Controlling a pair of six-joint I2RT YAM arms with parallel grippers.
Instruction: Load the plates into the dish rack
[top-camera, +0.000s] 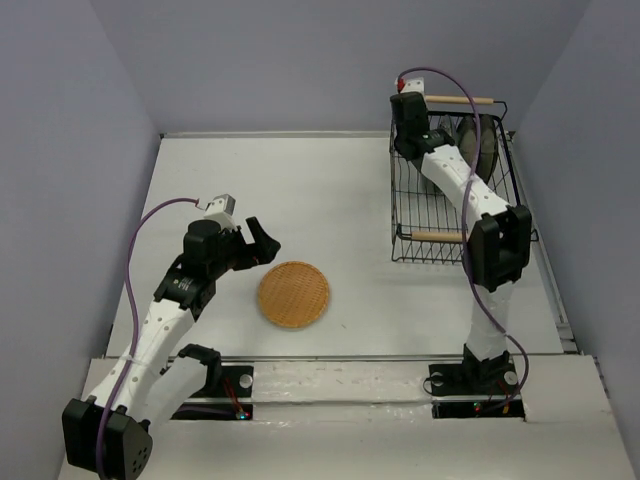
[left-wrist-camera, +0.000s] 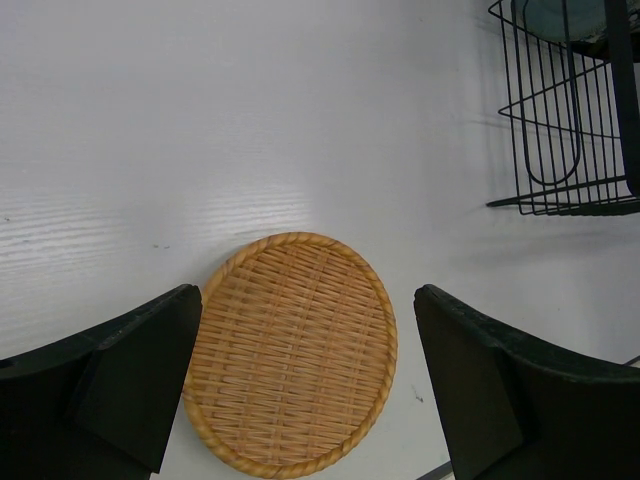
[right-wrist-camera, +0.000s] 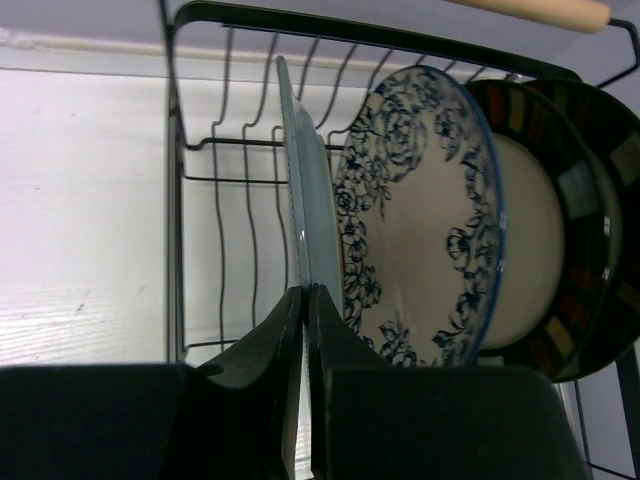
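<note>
Five plates (top-camera: 478, 148): four on edge in the dish rack (top-camera: 437, 236), one flat on the surface (top-camera: 300, 190).
Right hand (right-wrist-camera: 304, 300) clamps the teal plate (right-wrist-camera: 315, 200) beside the floral plate (right-wrist-camera: 420, 210) and two striped plates (right-wrist-camera: 530, 250); left hand (left-wrist-camera: 307, 330), fingers apart, hovers over the woven plate (left-wrist-camera: 292, 350).

A round orange-tan woven plate (top-camera: 294, 294) lies flat on the white table (top-camera: 300, 180), near its middle, with the left gripper (top-camera: 262, 243) just beside it on the left, jaws spread. The rectangular black wire dish rack (top-camera: 420, 195) stands well apart at the far right. Inside it, on edge in a row, stand a plain teal plate (right-wrist-camera: 297, 180), a blue-and-white floral plate (right-wrist-camera: 420, 220), a beige plate with a dark striped rim (right-wrist-camera: 535, 240) and a second such plate (right-wrist-camera: 618, 160). The right gripper (right-wrist-camera: 303, 310) has its jaws closed on the teal plate's rim.
</note>
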